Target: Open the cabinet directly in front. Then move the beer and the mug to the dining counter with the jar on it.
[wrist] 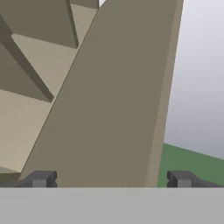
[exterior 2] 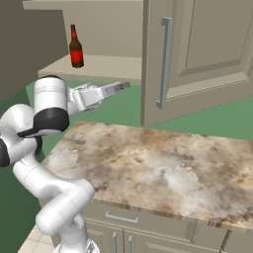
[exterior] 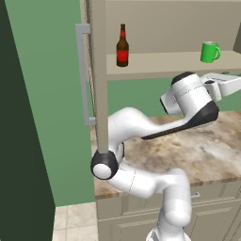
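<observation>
The cabinet (exterior: 164,19) stands open, its left door (exterior: 99,70) edge-on and its right door (exterior 2: 207,44) swung out. On its shelf (exterior: 164,63) the beer (exterior: 122,47) (exterior 2: 75,47) stands upright at the left and the green mug (exterior: 209,52) at the right. My gripper (exterior 2: 124,86) (wrist: 111,179) reaches out level just below the shelf, between the two doors and above the worktop. Its fingertips (wrist: 41,178) are wide apart and open with nothing between them, facing a beige door panel (wrist: 109,96). The dining counter and the jar are out of view.
A short marble worktop (exterior: 202,150) (exterior 2: 148,163) lies under the cabinet, with beige drawer units (exterior 2: 123,220) below. Long grey bar handles (exterior: 82,70) (exterior 2: 165,62) stick out from both open doors. A dark green side wall stands at the left, meeting a lighter green wall (exterior: 56,94).
</observation>
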Controlling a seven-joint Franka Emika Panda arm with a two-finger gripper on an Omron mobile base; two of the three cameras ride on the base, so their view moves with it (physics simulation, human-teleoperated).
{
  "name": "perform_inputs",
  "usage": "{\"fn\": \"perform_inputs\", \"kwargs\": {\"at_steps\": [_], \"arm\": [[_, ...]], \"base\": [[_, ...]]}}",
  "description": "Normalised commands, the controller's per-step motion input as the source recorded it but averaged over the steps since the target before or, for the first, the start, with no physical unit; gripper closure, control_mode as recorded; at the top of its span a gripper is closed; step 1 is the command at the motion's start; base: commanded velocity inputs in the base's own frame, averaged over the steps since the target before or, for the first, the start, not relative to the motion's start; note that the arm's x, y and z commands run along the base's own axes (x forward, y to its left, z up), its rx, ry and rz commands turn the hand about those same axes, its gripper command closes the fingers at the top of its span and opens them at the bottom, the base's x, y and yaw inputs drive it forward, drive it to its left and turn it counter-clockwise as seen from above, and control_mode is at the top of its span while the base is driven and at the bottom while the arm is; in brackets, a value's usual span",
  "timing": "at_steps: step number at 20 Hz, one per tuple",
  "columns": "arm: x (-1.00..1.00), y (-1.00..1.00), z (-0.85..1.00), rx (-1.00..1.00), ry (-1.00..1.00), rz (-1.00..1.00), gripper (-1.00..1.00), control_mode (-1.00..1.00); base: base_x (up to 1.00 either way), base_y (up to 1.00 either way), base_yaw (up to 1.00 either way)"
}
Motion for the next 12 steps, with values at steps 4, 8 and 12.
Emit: {"fn": "perform_inputs", "kwargs": {"at_steps": [4, 8, 12], "arm": [[0.64, 0.00, 0.33, 0.10, 0.01, 0.00, -1.00, -1.00], [0.60, -0.11, 0.35, 0.13, 0.01, 0.00, -1.00, -1.00], [0.65, -0.10, 0.29, 0.12, 0.00, 0.00, -1.00, -1.00]], "base": [[0.00, 0.00, 0.00], [0.00, 0.00, 0.00], [0.00, 0.00, 0.00]]}}
